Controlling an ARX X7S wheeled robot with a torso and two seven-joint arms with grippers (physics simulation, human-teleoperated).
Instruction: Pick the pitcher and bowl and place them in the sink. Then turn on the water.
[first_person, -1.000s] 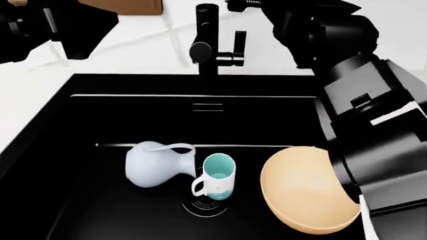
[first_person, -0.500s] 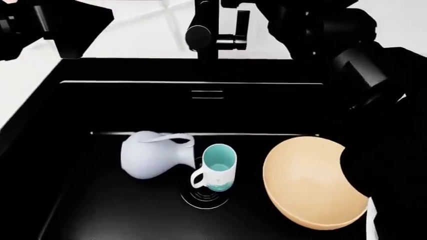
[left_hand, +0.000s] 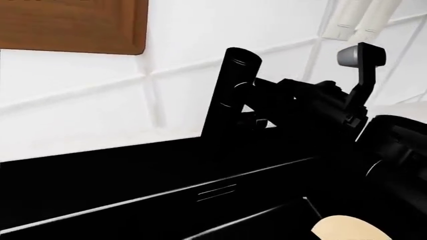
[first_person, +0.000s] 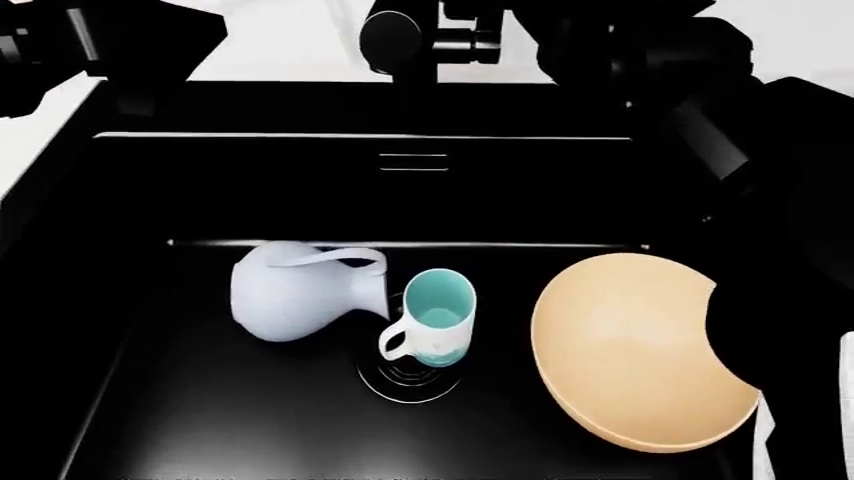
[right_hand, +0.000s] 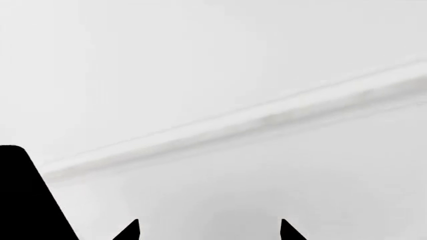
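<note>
The pale pitcher (first_person: 296, 292) lies on its side on the floor of the black sink (first_person: 160, 180), left of the drain (first_person: 407, 377). At the sink's right, the tan bowl (first_person: 641, 350) leans against the wall; its rim also shows in the left wrist view (left_hand: 347, 230). The black faucet (first_person: 400, 35) stands at the back edge, and no water falls from it. My right arm (first_person: 641, 60) reaches up beside the faucet (left_hand: 230, 95). My right gripper (right_hand: 208, 232) is open with nothing between its tips and faces the white wall. My left arm (first_person: 120, 45) hovers at the back left, its jaws hidden.
A white-and-teal mug (first_person: 434, 318) stands upright over the drain, between pitcher and bowl. The faucet's side lever (first_person: 467, 40) points right, close to my right arm. A wooden board (left_hand: 73, 25) hangs on the white wall behind the sink.
The head view has tipped down, so the faucet slid toward the top edge and the sink's contents sit higher. Pitcher, mug and bowl have not moved in the sink.
</note>
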